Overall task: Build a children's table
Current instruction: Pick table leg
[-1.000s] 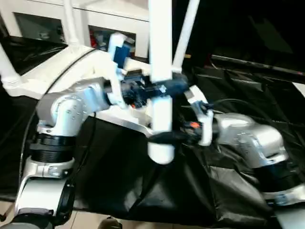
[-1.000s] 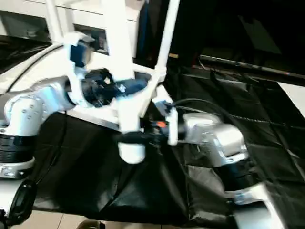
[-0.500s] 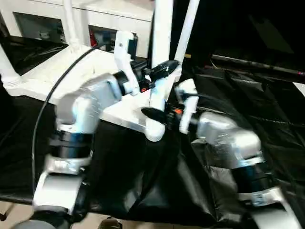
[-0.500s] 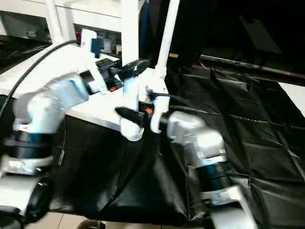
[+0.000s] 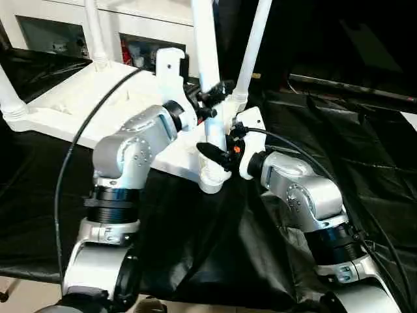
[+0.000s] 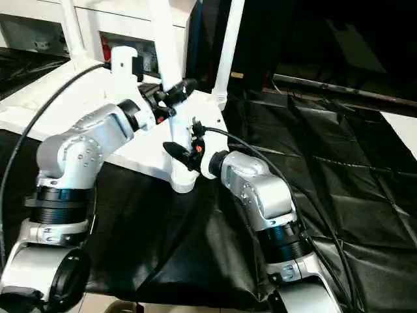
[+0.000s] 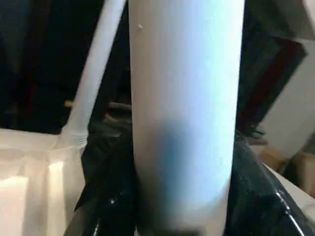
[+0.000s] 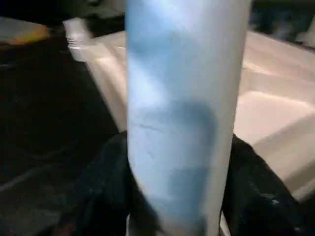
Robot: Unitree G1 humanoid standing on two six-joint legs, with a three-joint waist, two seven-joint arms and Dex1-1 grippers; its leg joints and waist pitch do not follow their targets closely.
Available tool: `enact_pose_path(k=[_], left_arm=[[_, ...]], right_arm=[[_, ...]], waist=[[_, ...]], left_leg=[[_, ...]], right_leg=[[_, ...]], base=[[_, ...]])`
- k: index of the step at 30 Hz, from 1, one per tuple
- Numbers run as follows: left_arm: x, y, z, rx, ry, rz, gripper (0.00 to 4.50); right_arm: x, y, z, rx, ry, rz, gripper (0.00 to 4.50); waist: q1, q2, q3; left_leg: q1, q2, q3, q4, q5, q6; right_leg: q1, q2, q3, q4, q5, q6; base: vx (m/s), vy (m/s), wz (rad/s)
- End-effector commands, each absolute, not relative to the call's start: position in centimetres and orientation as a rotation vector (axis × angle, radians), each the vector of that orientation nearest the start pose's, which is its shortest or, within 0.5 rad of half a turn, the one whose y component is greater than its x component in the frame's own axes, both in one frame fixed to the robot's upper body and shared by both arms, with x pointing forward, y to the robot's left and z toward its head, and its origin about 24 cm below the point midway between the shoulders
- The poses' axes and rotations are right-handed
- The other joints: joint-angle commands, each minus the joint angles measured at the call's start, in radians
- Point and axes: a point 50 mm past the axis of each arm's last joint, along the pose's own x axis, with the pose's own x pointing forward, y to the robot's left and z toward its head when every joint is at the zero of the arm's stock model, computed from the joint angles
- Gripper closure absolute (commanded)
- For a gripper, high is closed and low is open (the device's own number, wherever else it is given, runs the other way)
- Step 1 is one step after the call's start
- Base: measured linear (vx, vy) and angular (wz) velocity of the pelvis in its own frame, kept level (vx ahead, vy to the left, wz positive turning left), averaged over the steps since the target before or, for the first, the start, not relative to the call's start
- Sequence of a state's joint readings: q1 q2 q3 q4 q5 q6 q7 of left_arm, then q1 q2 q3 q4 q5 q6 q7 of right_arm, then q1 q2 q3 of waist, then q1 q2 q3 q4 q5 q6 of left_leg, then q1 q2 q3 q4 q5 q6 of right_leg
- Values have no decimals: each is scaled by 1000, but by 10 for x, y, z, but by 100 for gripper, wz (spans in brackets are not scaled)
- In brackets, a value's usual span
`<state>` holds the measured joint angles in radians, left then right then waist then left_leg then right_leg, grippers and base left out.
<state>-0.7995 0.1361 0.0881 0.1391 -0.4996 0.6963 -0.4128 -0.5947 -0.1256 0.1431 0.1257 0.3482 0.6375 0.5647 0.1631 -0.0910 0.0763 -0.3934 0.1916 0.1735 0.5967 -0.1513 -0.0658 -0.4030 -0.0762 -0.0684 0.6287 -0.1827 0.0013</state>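
The white tabletop (image 5: 78, 104) lies upside down on a black sheet. Three white legs (image 5: 96, 32) (image 5: 255, 39) (image 5: 8, 91) stand upright in its corner sockets. A fourth leg (image 5: 203, 45) stands almost upright, leaning slightly, with its lower end at the near right corner socket (image 5: 212, 184). My left gripper (image 5: 214, 99) is shut on this leg higher up. My right gripper (image 5: 218, 153) is shut on it just above the socket. In the left wrist view the leg (image 7: 182, 98) sits between black fingers (image 7: 256, 196). The right wrist view shows the leg (image 8: 182, 98) the same way, with the tabletop (image 8: 275, 98) behind.
A white cabinet with glass doors (image 5: 143, 19) stands behind the tabletop. The crinkled black sheet (image 5: 339, 130) covers the surface out to the right and the front. A black cable (image 5: 68, 163) loops beside my left arm. Pale floor (image 5: 19, 287) shows at the front left.
Both arms have carried the leg away from me, from in front of the table's edge to the near right corner socket. The leg now stands lower and closer to the tabletop.
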Motion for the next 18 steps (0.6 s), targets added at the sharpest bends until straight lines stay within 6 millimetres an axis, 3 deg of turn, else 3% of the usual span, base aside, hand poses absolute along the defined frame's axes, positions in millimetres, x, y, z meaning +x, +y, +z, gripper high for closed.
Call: enact_pose_path(k=[1,3,6,7,9,11,13,18], left_arm=[[346,87,196,-263,36,-849,266],[338,85,198,-234,32,-970,266],[321,84,201,-200,17,-1200,266],[311,86,204,-195,1,-1328,266],[305,88,208,-202,-18,-1404,267],[302,90,214,-240,-42,-1455,267],[301,92,222,-289,-71,-1497,267],[301,95,230,-349,-120,-1529,267]], right_arm=[[315,-61,147,141,155,1082,182],[310,-68,146,121,190,1175,153],[303,-83,146,104,235,1290,142],[305,-92,149,125,250,1307,141],[306,-97,150,133,258,1330,141],[303,-102,151,134,278,1378,141],[299,-107,150,130,314,1424,171],[295,-110,145,118,376,1462,214]], waist=[[-3,19,-81],[1,21,-81],[5,21,-81],[6,30,-81],[4,24,-80],[4,28,-78],[7,26,-78],[8,22,-76]], left_leg=[[32,40,-18,-83,-286,-91],[34,40,-17,-82,-276,-91],[33,40,-15,-82,-269,-85],[32,37,-15,-79,-260,-83],[31,38,-13,-79,-276,-87],[32,39,-14,-80,-295,-88],[37,40,-13,-78,-313,-88],[35,40,-17,-79,-334,-92]], right_leg=[[42,-71,47,-77,-228,-92],[41,-72,46,-75,-204,-103],[45,-71,46,-72,-189,-122],[44,-73,47,-69,-186,-135],[45,-74,46,-71,-208,-157],[43,-74,46,-73,-238,-159],[40,-75,46,-76,-260,-162],[40,-77,45,-83,-325,-147]], base=[[0,0,0],[0,0,0],[0,0,0],[0,0,0],[0,0,0],[0,0,0],[0,0,0],[0,0,0]])
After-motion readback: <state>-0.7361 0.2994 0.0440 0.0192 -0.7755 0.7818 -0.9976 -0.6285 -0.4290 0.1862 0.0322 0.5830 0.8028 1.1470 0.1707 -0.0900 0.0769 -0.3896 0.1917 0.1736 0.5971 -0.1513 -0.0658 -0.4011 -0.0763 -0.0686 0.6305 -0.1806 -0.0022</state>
